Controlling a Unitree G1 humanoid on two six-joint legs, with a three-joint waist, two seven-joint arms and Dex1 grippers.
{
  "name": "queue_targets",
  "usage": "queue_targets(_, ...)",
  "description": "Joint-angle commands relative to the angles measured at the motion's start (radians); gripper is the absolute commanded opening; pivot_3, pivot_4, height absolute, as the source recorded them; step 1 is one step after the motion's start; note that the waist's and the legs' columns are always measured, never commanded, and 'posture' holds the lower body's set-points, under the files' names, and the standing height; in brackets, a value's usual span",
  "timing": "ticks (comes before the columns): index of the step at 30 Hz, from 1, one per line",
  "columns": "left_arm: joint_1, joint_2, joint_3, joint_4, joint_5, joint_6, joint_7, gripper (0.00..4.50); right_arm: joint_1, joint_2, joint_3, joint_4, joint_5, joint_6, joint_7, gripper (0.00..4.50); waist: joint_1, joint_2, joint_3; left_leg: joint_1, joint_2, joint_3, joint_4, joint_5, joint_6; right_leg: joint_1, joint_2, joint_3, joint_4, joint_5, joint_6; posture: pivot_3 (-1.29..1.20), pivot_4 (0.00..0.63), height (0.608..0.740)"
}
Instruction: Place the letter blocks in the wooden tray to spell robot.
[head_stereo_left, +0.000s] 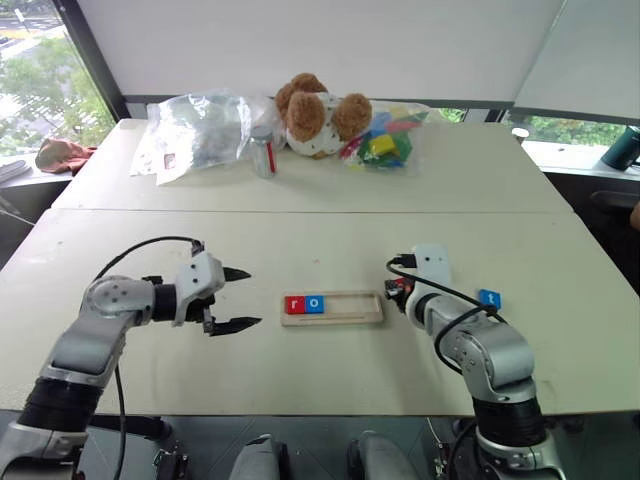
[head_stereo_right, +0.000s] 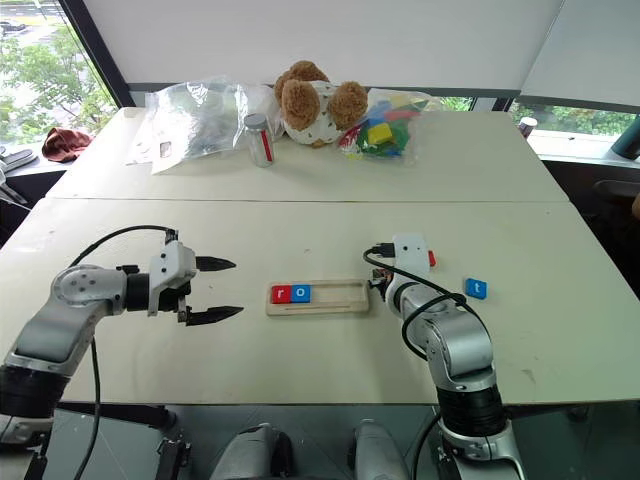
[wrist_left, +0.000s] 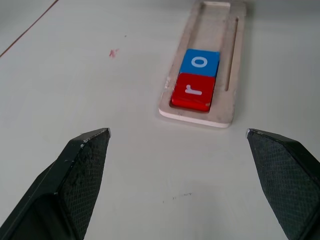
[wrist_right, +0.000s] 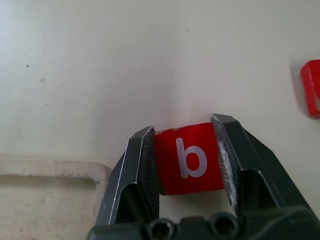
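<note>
The long narrow pale wood tray (head_stereo_left: 332, 308), a shallow rectangular recess cut in smooth light wood with a thin groove along one side, lies on the matte off-white bench (head_stereo_left: 300, 250) with its long axis running across the robot's front, left to right. At its left end sit two small flat glossy square tiles edge to edge: a red tile with a white "r" (head_stereo_left: 294, 304) outermost and a blue tile with a white "o" (head_stereo_left: 314, 303) next to it; the remaining length of the recess is bare wood.

Just off the tray's right end, the right tool (wrist_right: 186, 150) is clenched on a red square tile with a white "b" (wrist_right: 189, 158), its textured black fingers (wrist_right: 144, 165) pressing the tile's two opposite edges (the letter reads upright in the wrist view). Another red tile (wrist_right: 311, 88) shows part of one edge near it, its letter unreadable. A blue tile with a white "t" (head_stereo_left: 489, 298) lies flat on the bench further right, apart from the tool.

The left tool (head_stereo_left: 240, 299) hangs above the bench to the left of the tray, released, its two pointed black fingers (wrist_left: 80, 165) spread wide with nothing between them, aimed toward the tray's left end.
</note>
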Motion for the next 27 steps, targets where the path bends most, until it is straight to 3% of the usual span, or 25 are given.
queue_targets(1,-0.023,0.002,-0.011,-0.052,-0.034,0.019,-0.023,4.50,0.033,-0.043,-0.065,-0.119,-0.023,0.056,0.001,1.19,0.000,0.000,0.000,0.000,0.000,0.000,0.000,0.000,0.000,0.000,0.000,0.000,0.000,0.000,0.000,0.00,0.150,0.740)
queue_targets(6,-0.022,0.002,-0.048,-0.149,-0.081,0.092,-0.057,4.50,0.151,-0.008,-0.155,-0.316,-0.038,0.201,-0.021,1.19,-0.001,0.000,0.000,-0.001,0.001,0.000,-0.001,0.000,0.000,-0.001,0.001,0.000,-0.001,0.000,0.000,0.00,0.150,0.740)
queue_targets(12,-0.038,0.014,-0.072,-0.204,-0.107,0.156,-0.073,4.50,0.181,0.142,-0.166,-0.333,-0.075,0.245,-0.065,1.19,-0.010,0.000,0.000,0.001,0.002,0.001,-0.001,0.000,-0.001,-0.001,0.002,0.002,0.002,0.000,0.000,0.00,0.150,0.740)
queue_targets(19,-0.057,0.014,-0.081,-0.181,-0.100,0.156,-0.079,4.50,0.145,0.159,-0.170,-0.282,-0.109,0.214,-0.061,4.48,-0.010,0.000,0.000,0.001,0.001,0.001,-0.001,0.001,-0.001,-0.001,0.003,0.002,0.002,0.000,0.000,0.00,0.150,0.740)
queue_targets(23,-0.060,0.020,-0.074,-0.154,-0.096,0.148,-0.085,4.50,0.104,0.186,-0.281,-0.306,-0.086,0.168,-0.026,4.48,-0.007,0.000,0.000,0.001,0.001,0.000,-0.001,0.001,-0.001,-0.002,0.004,0.002,0.002,0.000,0.000,0.00,0.150,0.740)
queue_targets(27,-0.087,0.012,-0.025,-0.155,-0.194,0.224,-0.098,4.50,0.087,0.035,-0.398,-0.300,0.099,0.088,0.266,4.48,0.001,0.001,0.001,-0.001,0.000,0.000,-0.001,0.001,-0.001,-0.002,0.002,0.002,0.001,0.000,0.000,0.00,0.150,0.740)
